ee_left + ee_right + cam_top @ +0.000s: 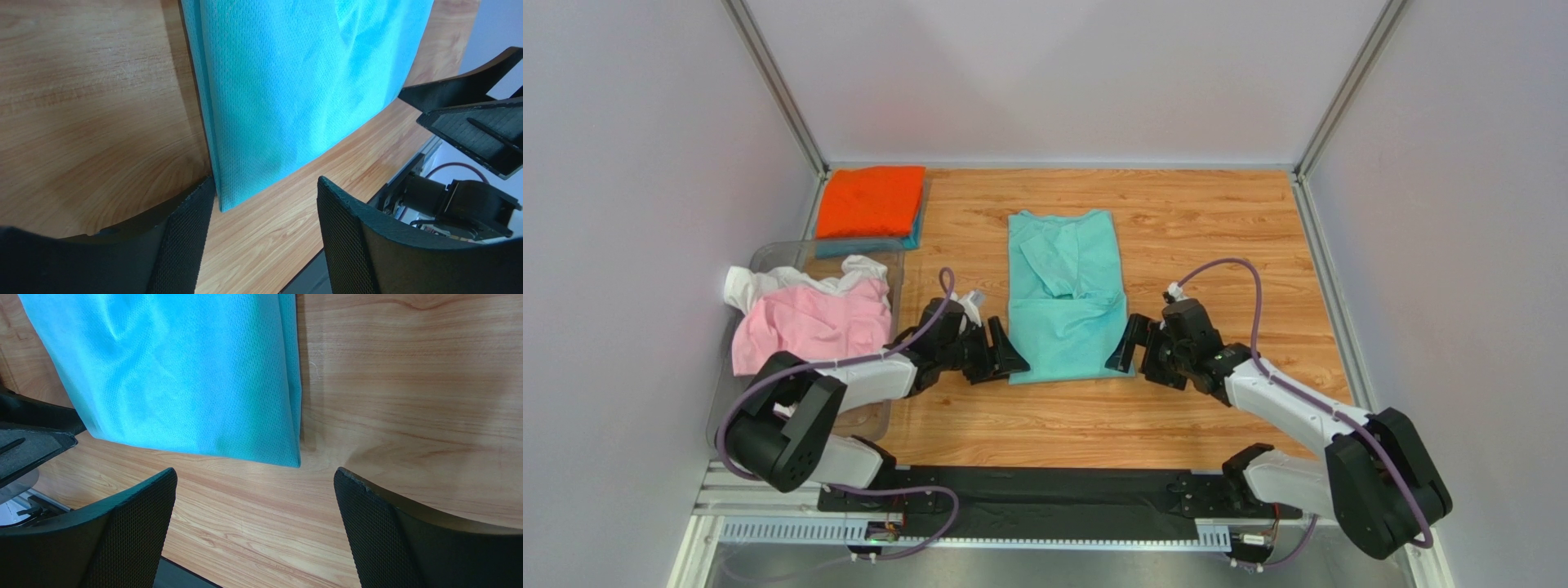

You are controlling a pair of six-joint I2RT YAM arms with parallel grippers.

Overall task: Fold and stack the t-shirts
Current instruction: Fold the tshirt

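Observation:
The mint-green t-shirt (1065, 298) lies flat in the middle of the table as a long narrow strip with its sleeves folded in. My left gripper (1004, 354) is open and empty at the shirt's near left corner (230, 196), which lies just beyond the left finger. My right gripper (1129, 347) is open and empty at the near right corner (288, 454). A folded orange shirt (871, 201) lies on a teal-blue one (913, 238) at the back left. A pink shirt (815, 325) and a white shirt (781, 284) lie crumpled at the left.
A clear plastic bin (775, 255) at the left holds the pink and white shirts. Grey walls enclose the table on three sides. A black rail (1038, 488) runs along the near edge between the arm bases.

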